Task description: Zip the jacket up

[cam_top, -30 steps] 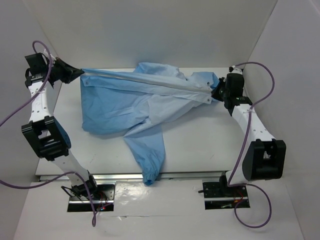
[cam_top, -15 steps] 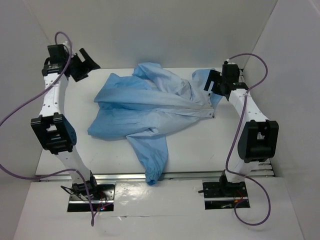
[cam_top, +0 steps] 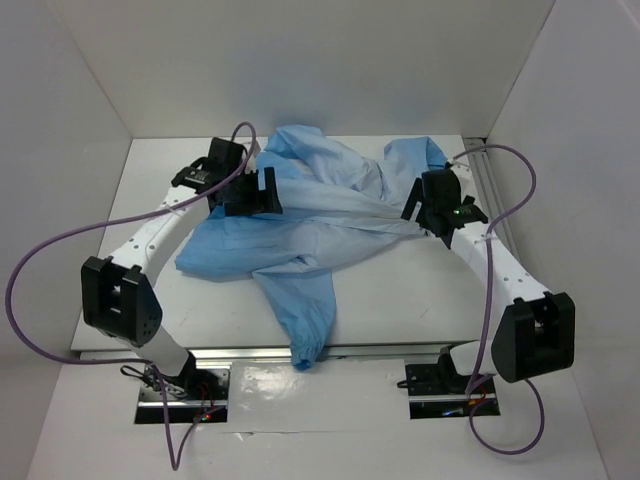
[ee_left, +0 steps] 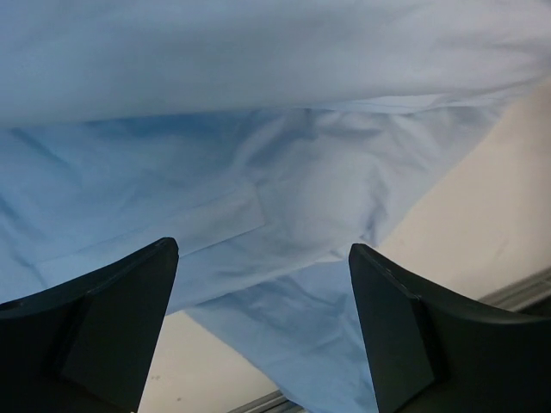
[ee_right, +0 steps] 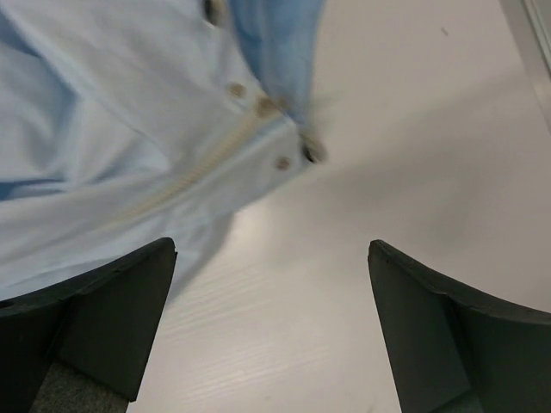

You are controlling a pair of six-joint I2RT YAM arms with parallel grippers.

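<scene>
- Blue jacket (cam_top: 300, 215) lies crumpled in the middle of the table (cam_top: 400, 290), toward the far side. One sleeve (cam_top: 305, 320) trails down to the near edge.
- L gripper (ee_left: 263, 249): jaws spread wide, nothing btw them. It hovers over the jacket's left part, w/ blue cloth filling its cam.
- R gripper (ee_right: 271, 245): jaws also spread, empty, above bare table just beside the jacket's front corner.
- R wrist cam shows the zipper edging (ee_right: 194, 176) running diagonally up to that corner, w/ round snaps (ee_right: 280, 162) beside it. Can't tell where the slider is, too blurred.
- Handling, my guess: v. thin, soft, light fabric. It'll bunch and slide on the smooth top, w/ no stiffness except along the edging.
- So I'd pinch the edging's end by the snaps w/ R, and take the same edging further along w/ L to keep it taut. Grabbing loose cloth prob just drags folds.
</scene>
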